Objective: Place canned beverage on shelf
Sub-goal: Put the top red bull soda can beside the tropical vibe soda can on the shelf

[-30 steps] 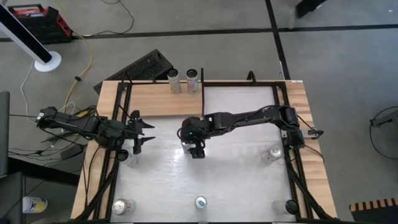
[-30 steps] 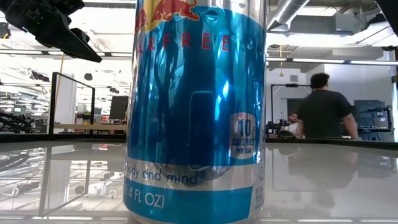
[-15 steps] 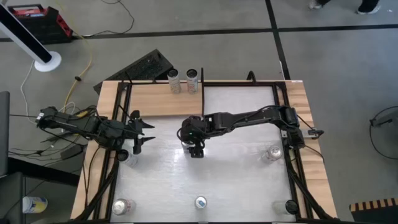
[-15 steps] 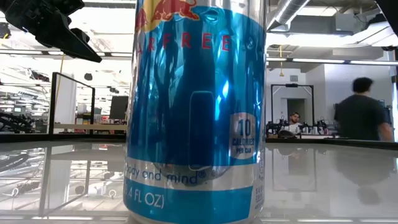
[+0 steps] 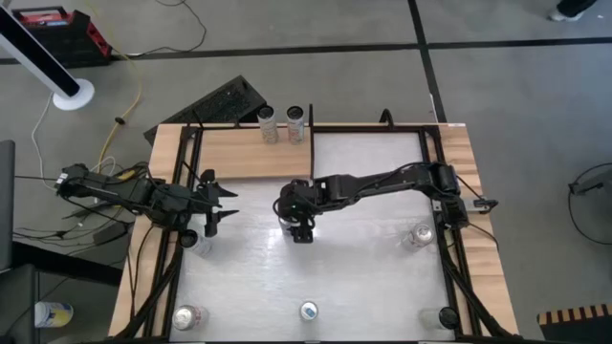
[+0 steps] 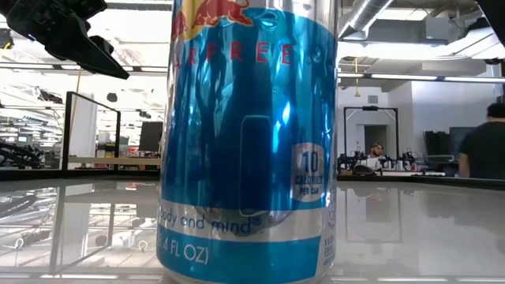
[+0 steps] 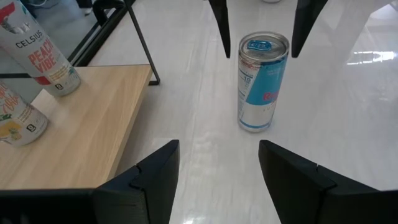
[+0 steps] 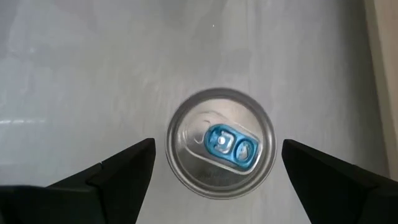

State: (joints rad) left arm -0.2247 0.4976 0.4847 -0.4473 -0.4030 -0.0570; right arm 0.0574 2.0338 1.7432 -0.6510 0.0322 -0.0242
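Blue-and-silver can (image 7: 263, 81) stands upright on the white counter (image 5: 363, 277), just beside the pale wooden shelf (image 5: 251, 153). Directly above the can hangs the right tool (image 8: 214, 165), fingers spread wide on either side of the lid without touching. Farther from the can, the left tool (image 5: 215, 203) waits, partly open and empty.
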